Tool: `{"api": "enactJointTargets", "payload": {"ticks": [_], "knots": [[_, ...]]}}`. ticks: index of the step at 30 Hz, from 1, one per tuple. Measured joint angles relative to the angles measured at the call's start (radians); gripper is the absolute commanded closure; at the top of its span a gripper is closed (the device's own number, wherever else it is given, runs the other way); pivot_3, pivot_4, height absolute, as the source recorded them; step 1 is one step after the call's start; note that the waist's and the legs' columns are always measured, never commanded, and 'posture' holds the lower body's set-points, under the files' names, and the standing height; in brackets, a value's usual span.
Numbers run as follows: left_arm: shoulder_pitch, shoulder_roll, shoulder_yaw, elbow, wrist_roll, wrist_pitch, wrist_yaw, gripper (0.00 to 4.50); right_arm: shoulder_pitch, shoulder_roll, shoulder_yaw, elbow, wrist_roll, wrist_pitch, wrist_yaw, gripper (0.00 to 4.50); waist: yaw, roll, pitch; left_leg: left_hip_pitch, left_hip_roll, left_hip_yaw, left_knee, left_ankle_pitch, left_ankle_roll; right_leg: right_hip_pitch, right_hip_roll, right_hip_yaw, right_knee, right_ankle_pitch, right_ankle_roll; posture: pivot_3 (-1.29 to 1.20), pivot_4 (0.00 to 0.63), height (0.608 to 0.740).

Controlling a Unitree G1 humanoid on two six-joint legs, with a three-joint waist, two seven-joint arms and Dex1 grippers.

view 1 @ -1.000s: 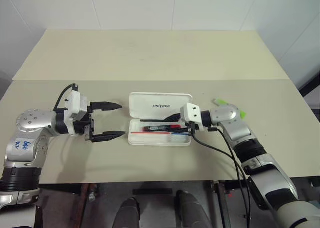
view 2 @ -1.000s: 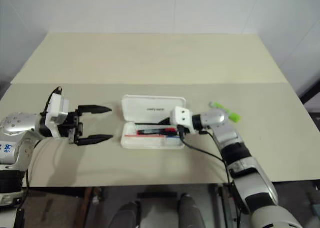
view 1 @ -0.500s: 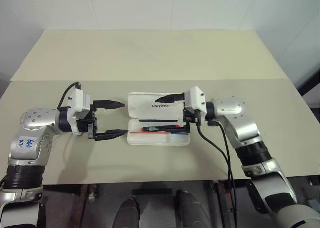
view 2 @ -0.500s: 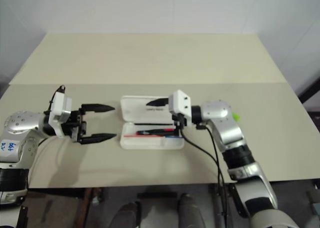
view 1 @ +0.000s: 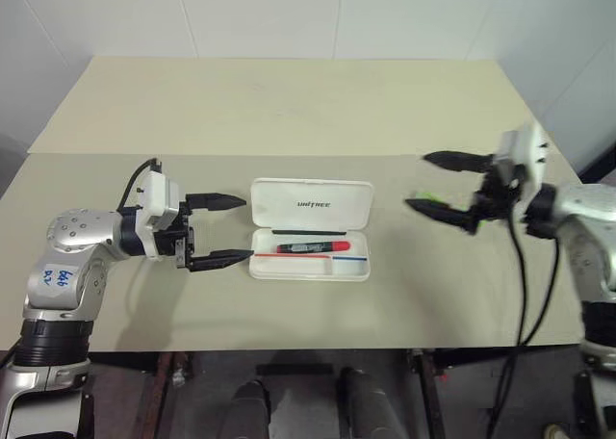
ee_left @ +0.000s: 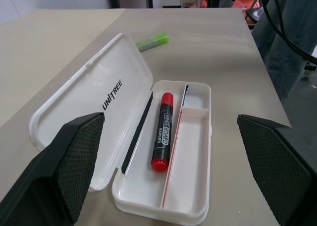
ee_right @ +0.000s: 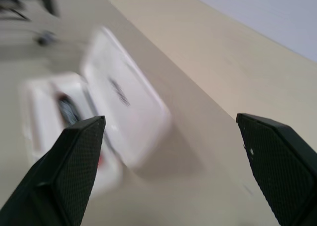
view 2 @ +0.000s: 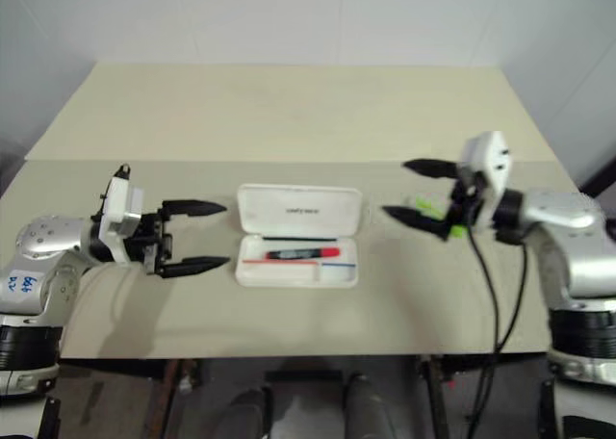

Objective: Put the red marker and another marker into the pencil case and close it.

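In the open pencil case (view 1: 310, 229) lies the red marker (view 1: 313, 247) (both pincers (view 1: 219, 231) (view 1: 445, 184) spread, empty)

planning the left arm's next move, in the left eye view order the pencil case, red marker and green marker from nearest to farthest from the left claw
From the left claw:
1. pencil case, open, just beside it.
2. red marker, lying inside the case tray.
3. green marker, far side, under the right claw.
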Motion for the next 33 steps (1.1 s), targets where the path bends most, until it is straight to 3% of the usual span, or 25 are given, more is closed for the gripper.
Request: {"api": "enactJointTargets", "payload": {"ticks": [7, 17, 28, 31, 33], "knots": [[-0.075, -0.007, -0.032, -0.001, -0.005, 0.039, -0.011, 0.0, -0.134, -0.011, 0.068, 0.485, -0.17, -0.247, 0.073, 0.04, -0.011, 0.001, 0.001, 0.0, 0.0, 0.001, 0.0, 0.0, 0.0, 0.0, 0.0, 0.001, -0.001, 0.003, 0.005, 0.0, 0.15, 0.74], [-0.123, -0.002, -0.035, -0.067, -0.079, 0.168, -0.011, 0.0, -0.286, 0.042, 0.137, 0.915, -0.324, -0.44, 0.084, 0.04, -0.029, 0.002, 0.001, -0.001, 0.0, 0.001, 0.0, 0.0, 0.0, 0.0, 0.0, 0.001, 0.0, 0.003, 0.006, 0.0, 0.15, 0.74], [-0.161, 0.023, -0.016, -0.133, -0.126, 0.253, 0.014, 0.0, -0.341, 0.042, 0.134, 1.095, -0.406, -0.504, 0.037, 0.04, -0.04, 0.002, 0.001, 0.0, 0.0, 0.001, 0.0, 0.0, -0.001, 0.0, 0.0, 0.001, 0.001, 0.003, 0.006, 0.0, 0.15, 0.74], [-0.161, 0.023, -0.016, -0.136, -0.126, 0.253, 0.014, 0.0, -0.344, 0.042, 0.131, 1.102, -0.411, -0.504, 0.04, 0.62, -0.039, 0.002, 0.001, 0.0, 0.0, 0.001, 0.0, 0.001, -0.001, 0.0, 0.0, 0.001, 0.001, 0.003, 0.006, 0.0, 0.15, 0.74], [-0.161, 0.023, -0.016, -0.136, -0.126, 0.253, 0.013, 0.0, -0.346, 0.047, 0.128, 1.102, -0.41, -0.501, 0.046, 1.26, -0.039, 0.002, 0.001, 0.0, 0.0, 0.001, 0.0, 0.001, -0.001, 0.0, 0.0, 0.001, 0.001, 0.003, 0.006, 0.0, 0.15, 0.74]]}}
